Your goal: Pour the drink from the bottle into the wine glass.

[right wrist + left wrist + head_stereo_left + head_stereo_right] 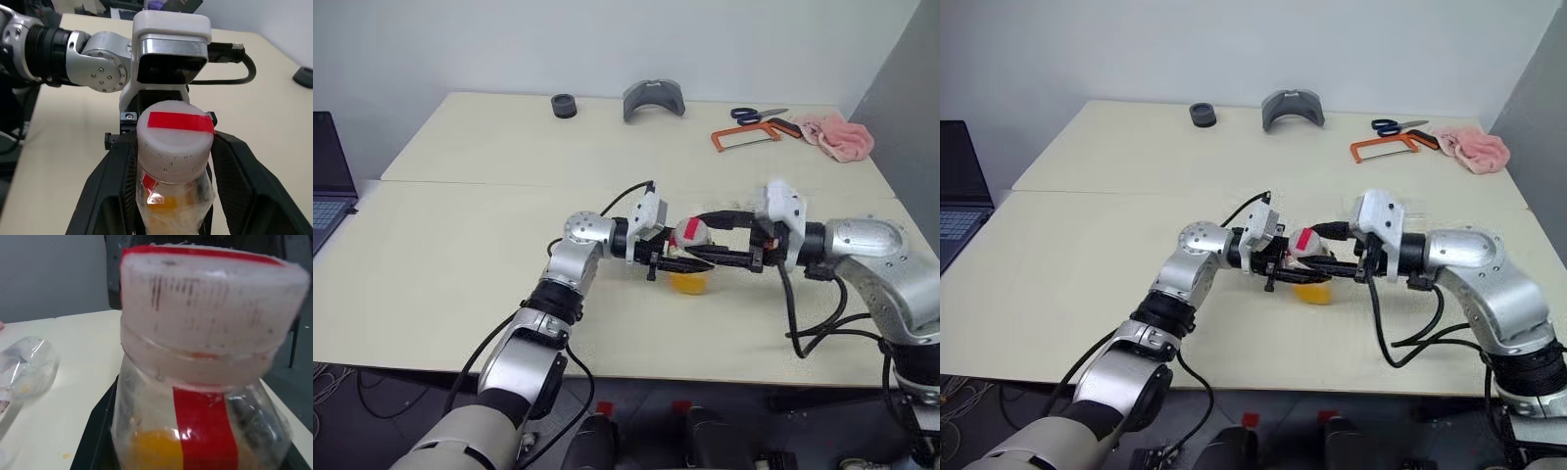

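The bottle (690,257), clear plastic with a red stripe, hangs upright a little above the table's front middle. Orange drink (689,283) fills its bottom. Its cap (174,134) looks white with a red strip across the top. My left gripper (1317,272) reaches in from the left and is shut on the bottle's body. My right gripper (175,142) comes from the right, level, with its fingers (234,166) pressed on either side of the cap. A clear glassy shape (27,364) on the table beyond is too blurred to tell whether it is the wine glass.
At the back of the cream table (460,255) lie a black ring (564,105), a grey curved piece (654,98), blue-handled scissors (759,115), an orange saw frame (744,137) and a pink cloth (837,135). A laptop (328,186) sits at the far left.
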